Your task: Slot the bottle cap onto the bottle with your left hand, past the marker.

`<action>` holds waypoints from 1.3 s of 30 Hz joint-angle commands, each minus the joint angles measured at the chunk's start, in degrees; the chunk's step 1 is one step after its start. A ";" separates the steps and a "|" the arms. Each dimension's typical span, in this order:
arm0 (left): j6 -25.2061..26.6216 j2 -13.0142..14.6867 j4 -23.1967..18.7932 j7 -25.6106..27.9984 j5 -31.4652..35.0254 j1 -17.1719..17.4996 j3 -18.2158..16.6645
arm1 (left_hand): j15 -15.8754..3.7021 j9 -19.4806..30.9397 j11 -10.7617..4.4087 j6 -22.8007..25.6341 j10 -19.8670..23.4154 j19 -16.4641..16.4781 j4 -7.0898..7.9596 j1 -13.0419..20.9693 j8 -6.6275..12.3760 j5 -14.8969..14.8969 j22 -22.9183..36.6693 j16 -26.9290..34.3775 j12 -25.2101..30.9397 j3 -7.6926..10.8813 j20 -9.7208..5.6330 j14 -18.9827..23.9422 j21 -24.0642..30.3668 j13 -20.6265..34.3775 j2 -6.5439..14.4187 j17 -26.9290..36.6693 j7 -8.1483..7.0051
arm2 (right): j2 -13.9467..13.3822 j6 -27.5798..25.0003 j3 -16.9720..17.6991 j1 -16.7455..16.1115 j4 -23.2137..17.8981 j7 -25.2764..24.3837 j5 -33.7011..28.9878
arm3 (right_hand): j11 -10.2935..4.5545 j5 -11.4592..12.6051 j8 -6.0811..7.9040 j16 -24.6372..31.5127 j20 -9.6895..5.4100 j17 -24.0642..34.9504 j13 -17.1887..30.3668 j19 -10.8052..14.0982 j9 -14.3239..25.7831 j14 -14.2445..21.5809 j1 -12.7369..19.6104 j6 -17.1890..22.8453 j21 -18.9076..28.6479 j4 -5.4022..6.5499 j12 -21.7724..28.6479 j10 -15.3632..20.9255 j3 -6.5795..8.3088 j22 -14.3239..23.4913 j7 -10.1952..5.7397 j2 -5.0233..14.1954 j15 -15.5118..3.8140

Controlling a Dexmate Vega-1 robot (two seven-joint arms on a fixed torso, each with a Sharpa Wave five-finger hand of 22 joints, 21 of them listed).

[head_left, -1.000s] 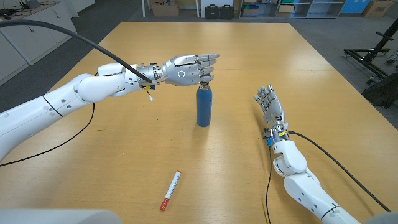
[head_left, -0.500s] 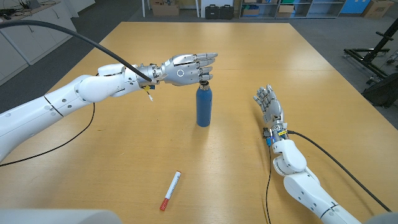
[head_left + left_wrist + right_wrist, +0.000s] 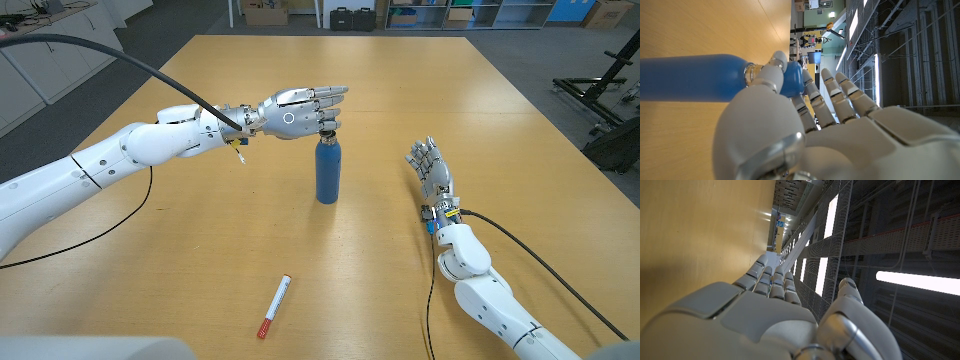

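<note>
The left hand (image 3: 300,110) hovers over the upright blue bottle (image 3: 327,172) at table centre, pinching the blue bottle cap (image 3: 791,79) between thumb and a finger at the bottle's neck, other fingers extended. The marker (image 3: 273,306) lies at the bottle's 7 o'clock, well apart. The right hand (image 3: 431,166), at 3 o'clock, holds nothing, fingers apart. No writing is legible.
</note>
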 commanded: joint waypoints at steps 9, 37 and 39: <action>-0.17 -0.32 0.25 -0.09 0.16 0.06 0.36 | -9.44 0.24 -3.20 6.27 3.52 0.25 2.11 0.04 2.01 0.35 0.13 0.12 0.35 2.70 -3.82 0.51 0.09 0.25 0.95 0.33 -0.16 | -0.22 -0.21 -0.19 -0.20 -0.05 -0.01 0.07 | -0.12 0.58 -0.02 0.05 0.11 0.31 0.23 0.43 0.24 0.48 -0.17 0.45 -0.40 0.06 0.08 0.48 -0.30 0.25 0.10 0.28 0.25; 0.63 -0.67 0.58 -0.42 0.78 -0.08 1.02 | -9.39 0.27 -3.20 6.27 3.50 0.14 2.02 0.11 2.17 0.33 0.13 0.01 0.32 2.93 -3.73 0.43 0.04 0.27 0.95 0.31 -0.18 | -0.40 0.03 -0.16 -0.86 -0.23 0.06 0.14 | -0.07 0.58 -0.02 0.02 0.18 0.32 0.23 0.54 0.24 0.52 -0.16 0.52 -0.67 0.06 0.05 0.46 -0.33 0.27 0.03 0.29 0.23; 0.91 -0.58 0.77 -0.25 0.97 0.16 1.09 | -9.41 0.27 -3.20 6.25 3.49 0.12 1.99 0.15 2.17 0.33 0.13 0.00 0.32 2.96 -3.71 0.42 0.04 0.28 0.95 0.30 -0.19 | -0.40 -0.13 -0.26 -0.77 -0.21 0.06 0.13 | -0.09 0.58 -0.02 0.02 0.17 0.33 0.23 0.53 0.24 0.55 -0.16 0.52 -0.70 0.06 0.07 0.53 -0.34 0.27 0.05 0.30 0.20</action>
